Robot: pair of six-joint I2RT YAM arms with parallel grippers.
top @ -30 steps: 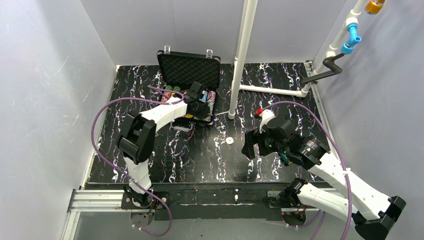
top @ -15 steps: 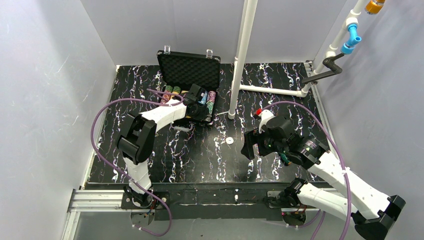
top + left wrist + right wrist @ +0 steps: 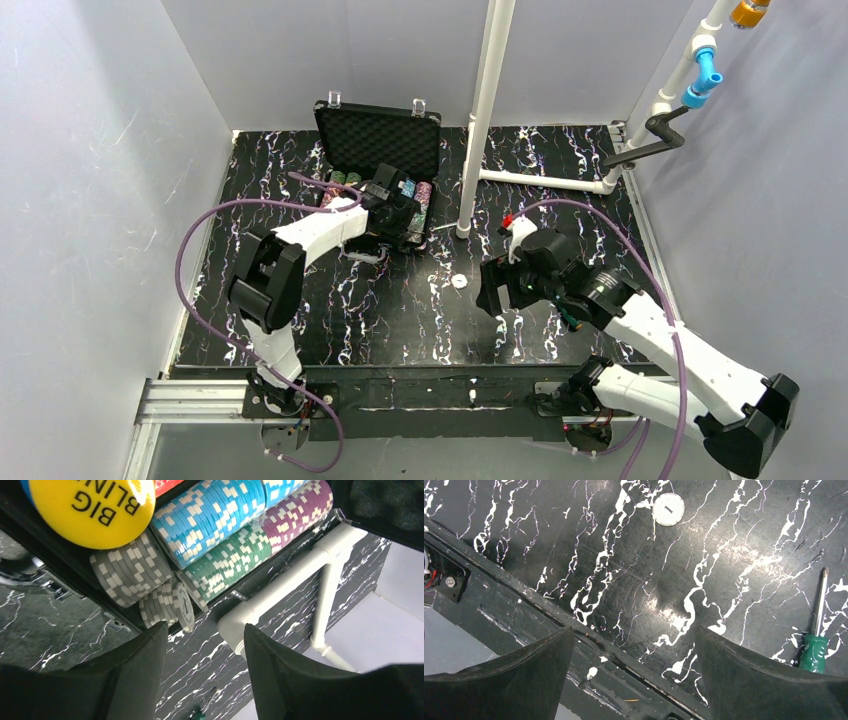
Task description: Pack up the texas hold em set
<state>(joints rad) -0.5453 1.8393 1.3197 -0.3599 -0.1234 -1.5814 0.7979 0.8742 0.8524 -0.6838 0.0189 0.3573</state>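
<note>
The black foam-lined case (image 3: 378, 140) stands open at the back of the table, with rows of poker chips (image 3: 421, 196) inside. My left gripper (image 3: 400, 212) hovers over the case's front right part. In the left wrist view its jaws (image 3: 205, 630) are open and empty. Beyond them lie blue (image 3: 210, 515), green (image 3: 225, 565), purple (image 3: 295, 515) and grey chips (image 3: 130, 570) and a yellow "BIG BLIND" disc (image 3: 95, 505). A small white disc (image 3: 459, 281) (image 3: 668, 509) lies alone on the table. My right gripper (image 3: 493, 292) (image 3: 634, 635) is open just right of it.
A white pipe post (image 3: 485, 110) rises right of the case, and its foot (image 3: 280, 590) runs along the table. A green-handled screwdriver (image 3: 816, 645) lies under my right arm. A small red piece (image 3: 507, 219) shows behind the right wrist. The table's front edge (image 3: 589, 645) lies below the right jaws.
My left gripper's jaws have gone from shut to open above the case. My right arm has shifted a little to the left, toward the white disc.
</note>
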